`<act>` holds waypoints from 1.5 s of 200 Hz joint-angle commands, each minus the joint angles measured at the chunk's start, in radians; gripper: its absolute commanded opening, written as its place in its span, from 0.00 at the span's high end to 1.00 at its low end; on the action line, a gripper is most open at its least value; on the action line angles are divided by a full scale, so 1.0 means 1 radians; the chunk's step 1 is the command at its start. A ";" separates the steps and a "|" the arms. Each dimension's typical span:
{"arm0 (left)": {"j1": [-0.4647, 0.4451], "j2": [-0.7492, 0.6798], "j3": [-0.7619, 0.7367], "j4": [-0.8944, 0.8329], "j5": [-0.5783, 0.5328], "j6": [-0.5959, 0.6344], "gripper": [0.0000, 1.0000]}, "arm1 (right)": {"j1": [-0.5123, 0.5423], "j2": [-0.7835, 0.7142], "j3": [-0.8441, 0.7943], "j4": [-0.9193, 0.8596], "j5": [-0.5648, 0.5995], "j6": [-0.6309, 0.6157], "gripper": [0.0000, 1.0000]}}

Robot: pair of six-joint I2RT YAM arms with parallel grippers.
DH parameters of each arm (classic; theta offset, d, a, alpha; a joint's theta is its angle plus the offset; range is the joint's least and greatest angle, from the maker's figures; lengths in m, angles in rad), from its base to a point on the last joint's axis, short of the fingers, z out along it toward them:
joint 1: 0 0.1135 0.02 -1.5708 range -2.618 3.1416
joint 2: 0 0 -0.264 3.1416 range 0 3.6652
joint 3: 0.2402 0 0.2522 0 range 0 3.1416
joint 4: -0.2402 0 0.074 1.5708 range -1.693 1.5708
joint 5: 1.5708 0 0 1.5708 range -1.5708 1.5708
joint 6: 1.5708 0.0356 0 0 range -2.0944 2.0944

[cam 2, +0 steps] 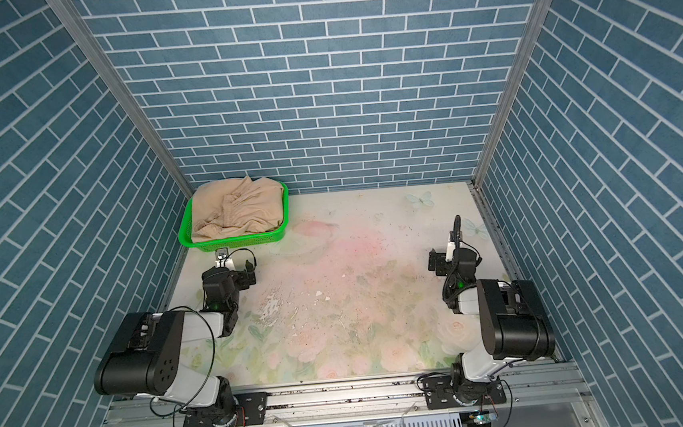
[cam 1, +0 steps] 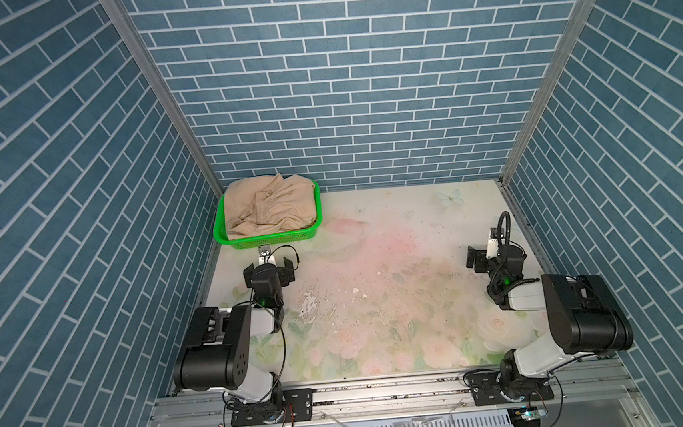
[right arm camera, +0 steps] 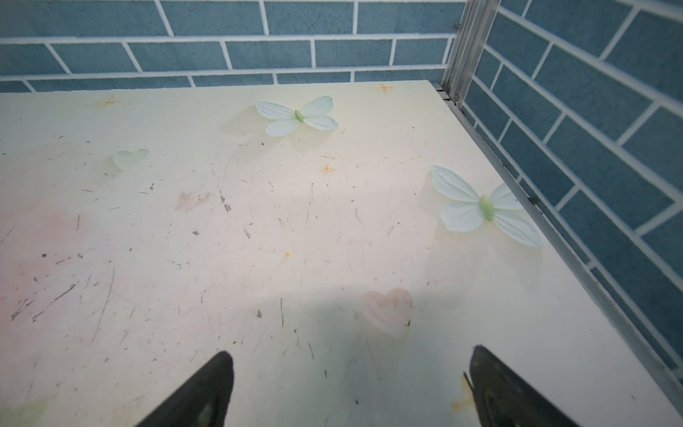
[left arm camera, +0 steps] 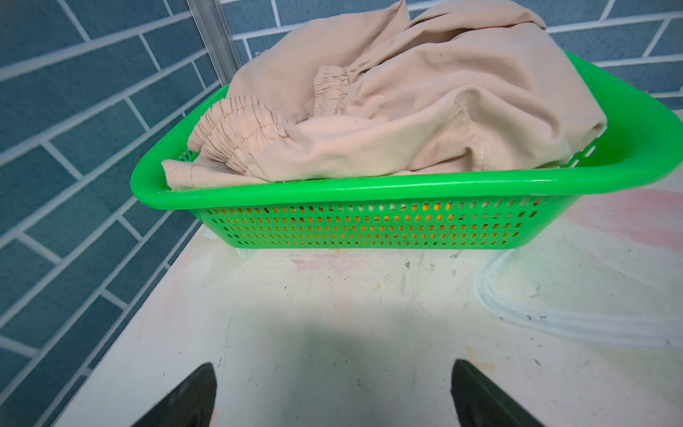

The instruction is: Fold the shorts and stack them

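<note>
The pale beige shorts (cam 1: 268,205) (cam 2: 239,210) lie crumpled in a heap in the green basket (cam 1: 267,241) (cam 2: 233,241) at the table's back left corner, and their gathered waistband shows in the left wrist view (left arm camera: 388,111). Through the holes of the basket (left arm camera: 369,185) the orange shorts (left arm camera: 332,222) show underneath the beige ones. My left gripper (cam 1: 268,265) (cam 2: 227,271) (left arm camera: 332,366) hovers just in front of the basket, open and empty. My right gripper (cam 1: 495,252) (cam 2: 455,255) (right arm camera: 351,353) is by the table's right edge, open and empty.
The floral table (cam 1: 395,227) is scuffed and has chipped paint left of the middle (cam 1: 309,300). Blue brick walls (cam 1: 341,77) close in the back and both sides. A metal rail (right arm camera: 554,236) runs along the right edge, close to my right gripper.
</note>
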 commanded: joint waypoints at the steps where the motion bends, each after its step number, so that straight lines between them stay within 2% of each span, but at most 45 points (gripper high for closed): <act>1: -0.003 0.000 0.010 0.003 -0.005 0.009 0.00 | -0.003 -0.002 0.022 0.008 -0.013 0.019 0.01; 62: -0.006 -0.002 0.008 0.007 -0.009 0.012 0.00 | -0.003 -0.005 0.019 0.012 -0.012 0.019 0.01; 76: -0.006 -0.044 0.036 -0.070 -0.020 0.009 0.00 | -0.002 -0.034 0.041 -0.046 -0.005 0.016 0.03; 100: -0.030 -0.204 0.136 -0.355 -0.041 0.028 0.00 | 0.003 -0.138 0.069 -0.187 0.012 0.020 0.04; 118: -0.032 -0.319 0.307 -0.690 -0.002 -0.095 0.00 | 0.019 -0.247 0.168 -0.446 -0.023 0.054 0.08; 136: -0.040 -0.334 0.501 -0.927 0.049 -0.172 0.00 | 0.067 -0.335 0.212 -0.528 -0.108 0.064 0.13; 146: -0.041 -0.306 0.603 -1.010 0.082 -0.185 0.00 | 0.125 -0.375 0.233 -0.563 -0.108 0.037 0.12; 181: -0.044 -0.077 0.977 -1.241 0.225 -0.181 0.00 | 0.248 -0.374 0.366 -0.777 -0.267 0.023 0.13; 207: -0.055 0.139 1.202 -1.386 0.239 -0.130 0.00 | 0.337 -0.367 0.351 -0.771 -0.301 0.013 0.14; 222: -0.056 0.229 1.255 -1.397 0.233 -0.122 0.00 | 0.375 -0.367 0.326 -0.751 -0.350 0.008 0.14; 241: -0.058 0.348 1.344 -1.446 0.260 -0.116 0.00 | 0.412 -0.355 0.324 -0.773 -0.364 0.025 0.15; 254: -0.065 0.419 1.390 -1.482 0.240 -0.123 0.00 | 0.437 -0.351 0.311 -0.776 -0.345 0.033 0.16; 300: -0.076 0.528 1.363 -1.398 0.212 -0.138 0.00 | 0.454 -0.343 0.241 -0.675 -0.327 0.113 0.17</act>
